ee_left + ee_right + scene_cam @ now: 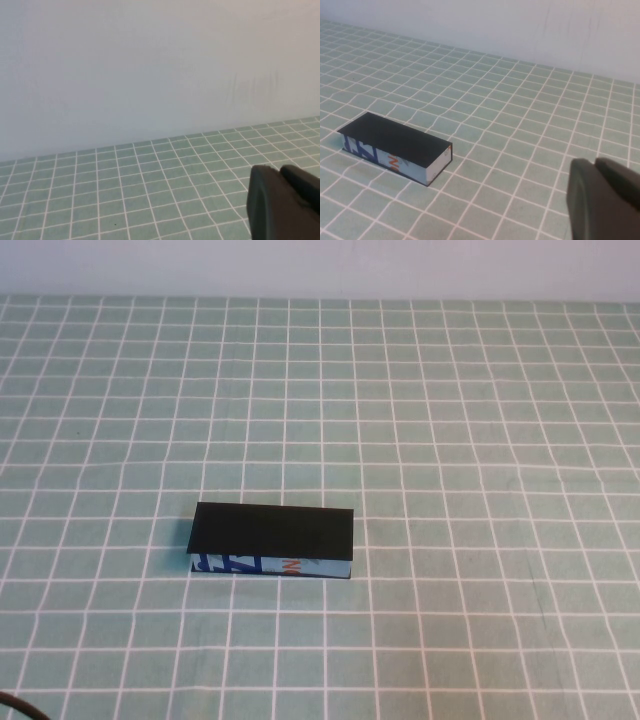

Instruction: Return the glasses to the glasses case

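Observation:
The glasses case (273, 538) lies on the green checked cloth, left of centre and towards the front, with its flat black lid on top. Its light-blue front side (300, 567) shows dark-blue and orange print. The glasses are hidden; none show on the cloth. In the right wrist view the glasses case (395, 144) lies well away from my right gripper (595, 163), which is shut on nothing above the cloth. My left gripper (278, 169) is also shut with nothing in it, over bare cloth facing the wall. Neither arm shows in the high view.
The green cloth with a white grid (450, 440) covers the whole table. A pale wall (150, 65) runs along its far edge. A dark cable (18, 706) curves in at the front left corner.

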Tool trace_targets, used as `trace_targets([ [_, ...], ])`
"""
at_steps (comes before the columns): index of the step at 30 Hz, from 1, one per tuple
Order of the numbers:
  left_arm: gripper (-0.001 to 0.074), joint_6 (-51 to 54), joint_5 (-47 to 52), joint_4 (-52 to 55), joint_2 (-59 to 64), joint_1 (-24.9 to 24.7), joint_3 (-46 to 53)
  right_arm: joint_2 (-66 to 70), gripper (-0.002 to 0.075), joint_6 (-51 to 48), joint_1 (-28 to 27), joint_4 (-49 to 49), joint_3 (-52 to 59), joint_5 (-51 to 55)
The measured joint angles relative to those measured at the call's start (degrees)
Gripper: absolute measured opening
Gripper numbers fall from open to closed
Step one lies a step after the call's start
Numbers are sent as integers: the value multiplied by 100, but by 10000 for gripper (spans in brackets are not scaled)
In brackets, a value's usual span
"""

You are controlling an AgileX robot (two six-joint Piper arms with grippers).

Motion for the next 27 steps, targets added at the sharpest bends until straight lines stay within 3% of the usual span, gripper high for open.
trace_targets([
  [11, 1, -195, -323, 247, -40, 0, 92, 0, -11, 0, 0, 4, 0, 17],
  [13, 1, -944, -351, 884, -206, 0, 195, 0, -11, 0, 0, 13, 0, 17],
  [17, 1, -3683, -453, 2737, -579, 0, 569, 0, -11, 0, 0, 13, 0, 26],
  [19, 1, -4523, -483, 3551, -765, 0, 847, 0, -11, 0, 0, 13, 0, 26],
  [23, 1, -5181, -561, 4497, -1358, 0, 1567, 0, -11, 0, 0, 13, 0, 26],
  [27, 1, -4967, -551, 4728, -1761, 0, 2229, 0, -11, 0, 0, 17, 0, 26],
])
